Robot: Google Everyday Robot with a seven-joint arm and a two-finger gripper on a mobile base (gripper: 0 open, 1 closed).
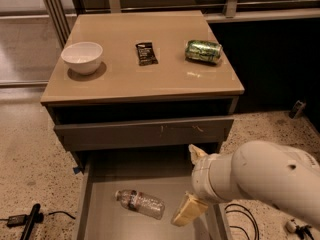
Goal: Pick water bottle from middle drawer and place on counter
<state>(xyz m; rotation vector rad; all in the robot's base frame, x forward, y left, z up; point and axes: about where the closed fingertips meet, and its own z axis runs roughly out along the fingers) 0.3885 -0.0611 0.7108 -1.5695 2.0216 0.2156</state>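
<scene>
Speckled stone floor around a grey cabinet; middle drawer (95, 184) pulled out at the bottom; on its flat floor, water bottle (140, 204) lying on its side, white cap to the left; just right of it, gripper (189, 184) low over the tray, spread wide, holding nothing; lower finger (189, 210) near the bottle's base, not touching; up on counter (150, 81), white bowl (82, 57), dark snack packet (146, 53), green can (203, 51) on its side; scratched drawer front (145, 132) shut above the tray

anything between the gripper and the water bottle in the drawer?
Nothing visible. The gripper hangs open over the middle drawer, just beside the water bottle lying on its side; only bare drawer floor lies between them.
</scene>
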